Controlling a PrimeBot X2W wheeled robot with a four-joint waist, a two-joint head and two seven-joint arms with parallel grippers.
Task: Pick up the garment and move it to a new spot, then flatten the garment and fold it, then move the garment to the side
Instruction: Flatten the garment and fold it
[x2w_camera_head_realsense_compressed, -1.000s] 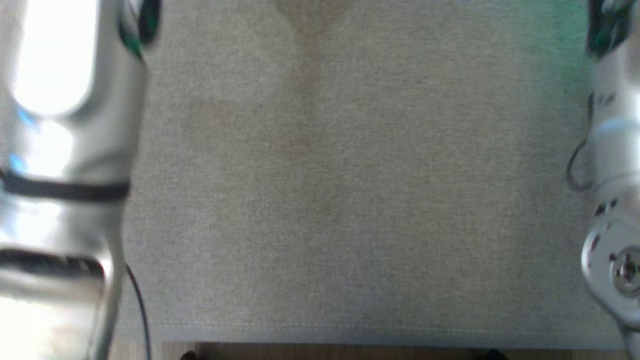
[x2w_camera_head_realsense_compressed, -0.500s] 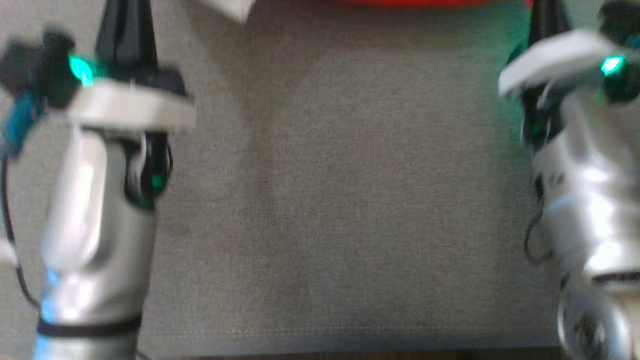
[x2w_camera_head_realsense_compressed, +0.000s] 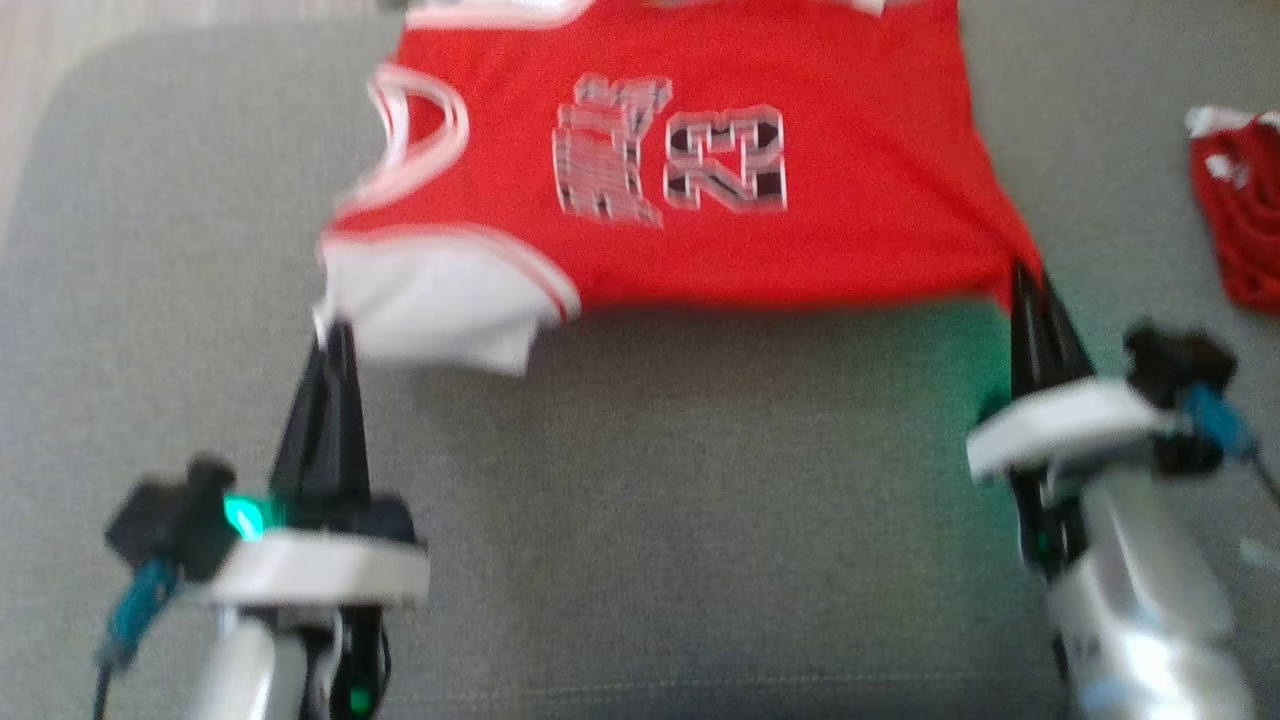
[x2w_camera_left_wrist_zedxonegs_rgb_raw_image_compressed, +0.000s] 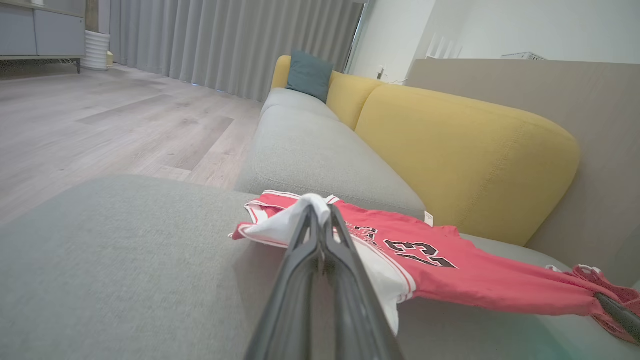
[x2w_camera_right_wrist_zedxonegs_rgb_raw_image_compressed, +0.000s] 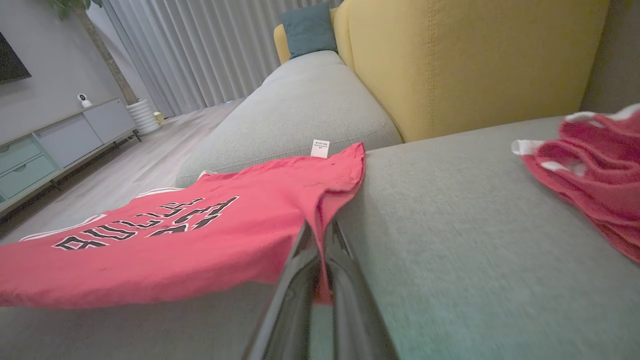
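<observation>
Drawn back toward the robot over the last half second, the hands now hold a red number-23 jersey across the top centre of the frame, where before there was bare grey cushion. Its near edge is stretched between the two hands and raised off the grey sofa seat, casting a shadow below, while its far edge rests on the seat.

At lower left, the left hand has its fingers pinched together on a white-trimmed corner, and in the left wrist view the cloth bunches over the very tips. At right, the right hand is likewise closed on the red corner of the same near edge, with only a little fabric between its fingers.

Both grips look shallow, so a sharp pull or the hands drawing further apart could let a corner slip free and drop the jersey in a heap. The white panel at left already curls under and would likely be pressed into a crease if laid down this way. A second red garment lies at the frame's right edge, near the right hand, and a sideways carry could snag or drag it. In the right wrist view the labelled far edge sits near the yellow backrest, where it might catch.
</observation>
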